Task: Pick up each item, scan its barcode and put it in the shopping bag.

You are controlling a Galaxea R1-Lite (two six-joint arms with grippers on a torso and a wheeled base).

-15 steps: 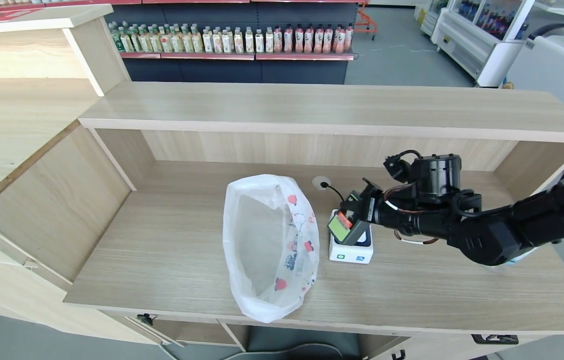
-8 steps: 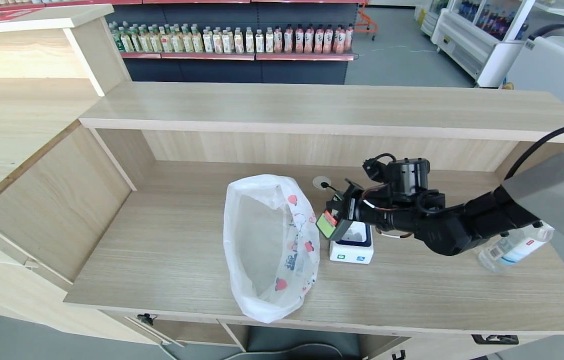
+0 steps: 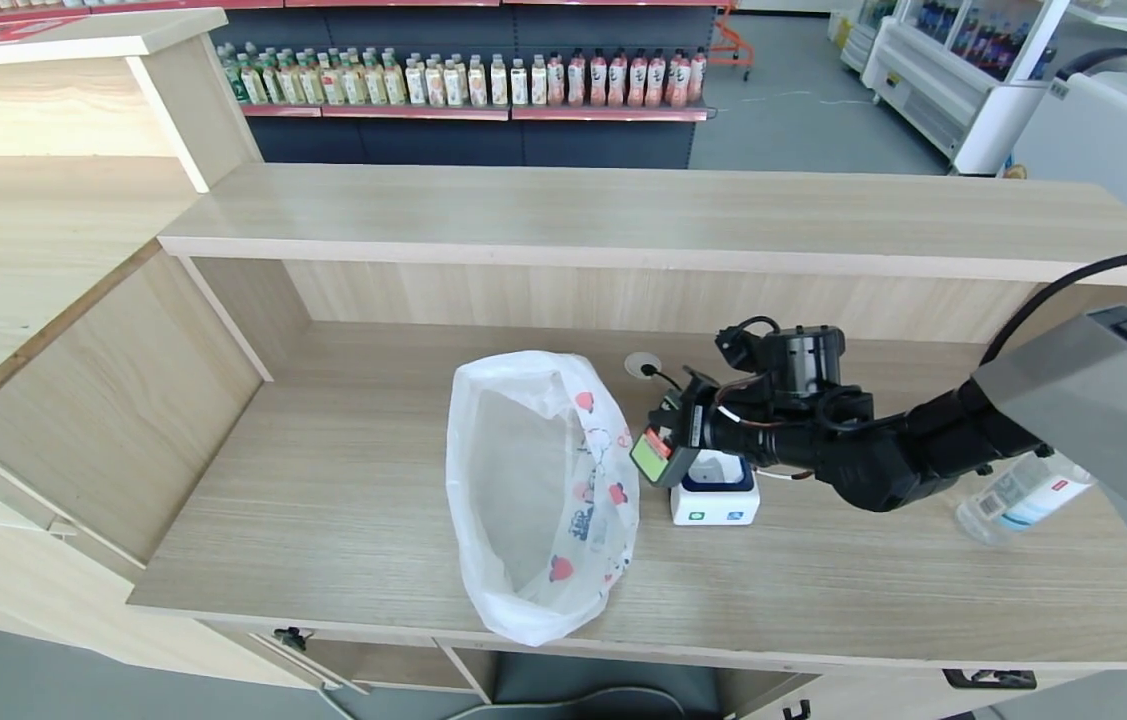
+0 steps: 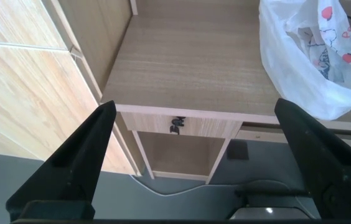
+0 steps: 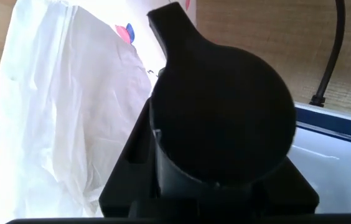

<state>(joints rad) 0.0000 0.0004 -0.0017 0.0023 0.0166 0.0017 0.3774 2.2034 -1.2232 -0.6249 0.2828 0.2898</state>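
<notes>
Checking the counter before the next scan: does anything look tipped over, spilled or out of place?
No, the clear bottle stands upright at the right end of the counter. No spill shows. The shopping bag stands open, the scanner sits flat, and the right gripper holds a small green packet.

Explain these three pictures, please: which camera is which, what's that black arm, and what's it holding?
The wide picture comes from the robot's head, looking down on a wooden counter. The black arm is its right one; its tool is shut on a small green item, held between the white scanner and the open shopping bag. A water bottle stands farther right. The other two pictures are wrist cameras: the left tool hangs open in front of the counter.
</notes>
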